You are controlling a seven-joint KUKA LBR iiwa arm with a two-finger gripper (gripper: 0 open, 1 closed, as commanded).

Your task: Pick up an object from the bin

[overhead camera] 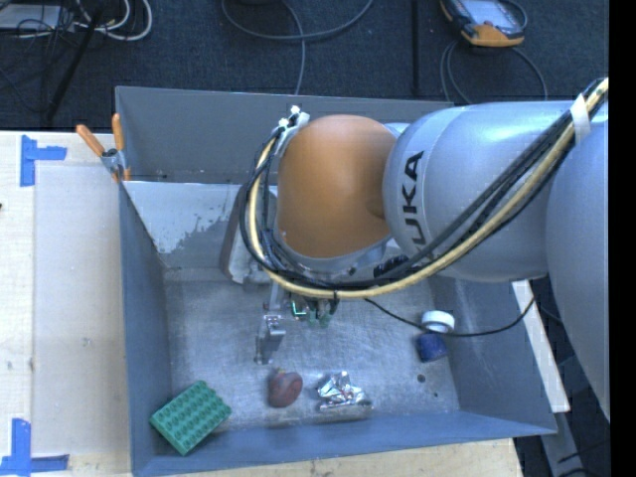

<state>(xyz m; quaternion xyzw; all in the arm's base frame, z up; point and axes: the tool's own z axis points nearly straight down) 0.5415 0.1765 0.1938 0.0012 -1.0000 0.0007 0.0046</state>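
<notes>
starting at the left of the bin [145, 296]: noting a green studded block [191, 416] lying flat in the front left corner, well apart from everything else and not worth chasing from here.

moving toward the middle: seeing the jaws hanging low over the bare floor, under the orange wrist cover [333, 187]; not being able to tell whether released or clenched, since the wrist is hiding most of them. checking for a full release before lowering any further.

judging the reddish-brown lump [284, 388] as the likeliest pick, lying near the front wall, just in front of the jaws and not yet between them. shifting toward the front wall until centred over it, then descending straight and straddling its narrower width, since a rounded shape is probably going to squirt out of an off-centre squeeze.

minding the crumpled silver piece [341, 393] sitting just beside the lump on the right; keeping the right-hand side of the grasp out of it.

leaving the blue thing with a white cap [432, 338] farther right alone, close under the arm's cables.
</notes>
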